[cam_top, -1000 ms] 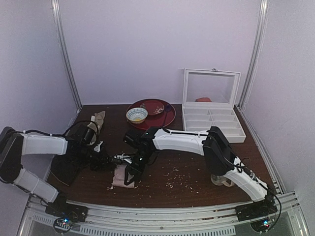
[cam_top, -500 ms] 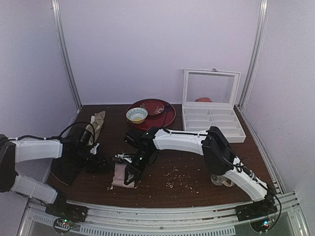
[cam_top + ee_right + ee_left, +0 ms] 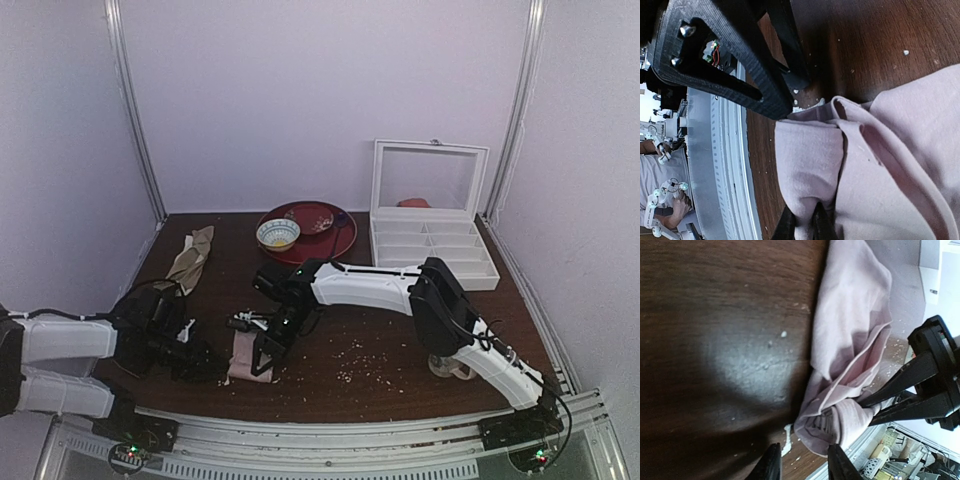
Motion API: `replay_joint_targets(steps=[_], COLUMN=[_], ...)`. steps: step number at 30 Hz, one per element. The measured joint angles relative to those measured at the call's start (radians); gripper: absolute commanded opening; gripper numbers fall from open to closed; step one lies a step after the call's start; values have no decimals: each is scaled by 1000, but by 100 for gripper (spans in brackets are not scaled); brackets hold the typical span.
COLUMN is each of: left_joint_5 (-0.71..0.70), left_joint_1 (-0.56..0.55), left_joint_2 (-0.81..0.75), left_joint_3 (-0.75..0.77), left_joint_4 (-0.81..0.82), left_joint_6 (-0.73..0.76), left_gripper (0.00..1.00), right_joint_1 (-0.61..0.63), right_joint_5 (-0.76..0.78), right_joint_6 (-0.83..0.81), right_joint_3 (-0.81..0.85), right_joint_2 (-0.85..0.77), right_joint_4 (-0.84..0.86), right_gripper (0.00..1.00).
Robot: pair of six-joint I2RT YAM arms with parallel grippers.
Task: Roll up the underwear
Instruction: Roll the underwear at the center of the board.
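Now, left hand [image 3: 801, 466]: released, fingers apart with nothing between them, low over the surface [image 3: 400, 340] just left of the cloth.
Underwear [image 3: 248, 355]: a pale pink, partly bunched strip lying on the surface between the two hands, close to the near edge.
Right hand [image 3: 803, 226]: clenched on a thick fold at the underwear's near end.
Step in hand: likely starting the roll from that pinched fold.
Doing it well: keep the pinch tight and turn the fold over along the length of the cloth, layers square. The free left hand would best press the far, flat end so the strip does not slide or skew. Loose side flaps should be tucked in first.
Top view alone: the whole layout, both arms reaching in, and crumbs [image 3: 355, 350] scattered to the right.
Left wrist view alone: the stacked layers inside the fold and the flat tail stretching away.
Right wrist view alone: the fingertips biting the cloth, and the other hand's black frame close by the edge; whether it touches cannot be told.
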Motion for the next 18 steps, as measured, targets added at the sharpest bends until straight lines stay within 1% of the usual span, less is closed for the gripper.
replay_joint_targets(steps=[4,8,18], left_joint_5=[31,59,90], left_joint_1=[0,-2,-11], left_joint_2=[6,45,113], left_joint_3=[-26,-29,-38], left_joint_4=[85,171,261], left_joint_6=[-24,-32,-27], left_gripper=[47,48,49], right_joint_1=[0,0,0], right_joint_5=[0,0,1], right_joint_6=[11,14,20], right_joint_3=[0,0,0], right_joint_2=[0,0,0], right_joint_4=[1,2,3], right_gripper=[0,0,0])
